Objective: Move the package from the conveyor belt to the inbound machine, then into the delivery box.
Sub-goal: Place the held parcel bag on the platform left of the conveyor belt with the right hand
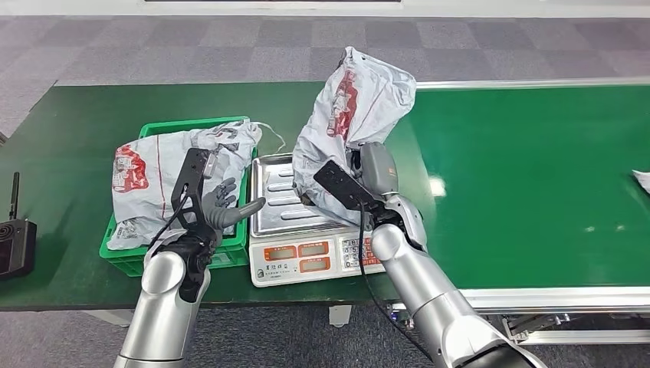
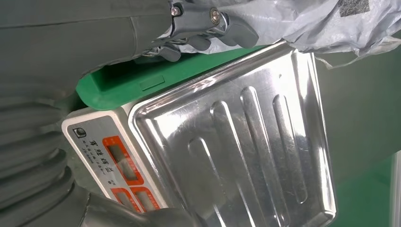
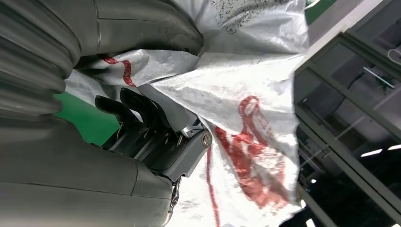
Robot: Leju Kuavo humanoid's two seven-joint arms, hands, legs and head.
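Note:
My right hand (image 1: 366, 175) grips a grey plastic package (image 1: 354, 115) with red print, held upright over the right part of the scale's steel tray (image 1: 277, 201); its lower end hangs at the tray. In the right wrist view the dark fingers (image 3: 142, 118) curl into the same package (image 3: 246, 118). My left hand (image 1: 222, 208) hovers open at the right rim of the green box (image 1: 176, 257), its thumb reaching toward the scale (image 1: 306, 257). Its fingers (image 2: 208, 28) hang above the box rim (image 2: 123, 87) beside the steel tray (image 2: 246, 142).
A second grey package (image 1: 165, 172) lies in the green box. A black device (image 1: 15, 244) sits at the table's left edge. Something white (image 1: 642, 180) shows at the far right edge. The green belt (image 1: 521, 184) stretches to the right.

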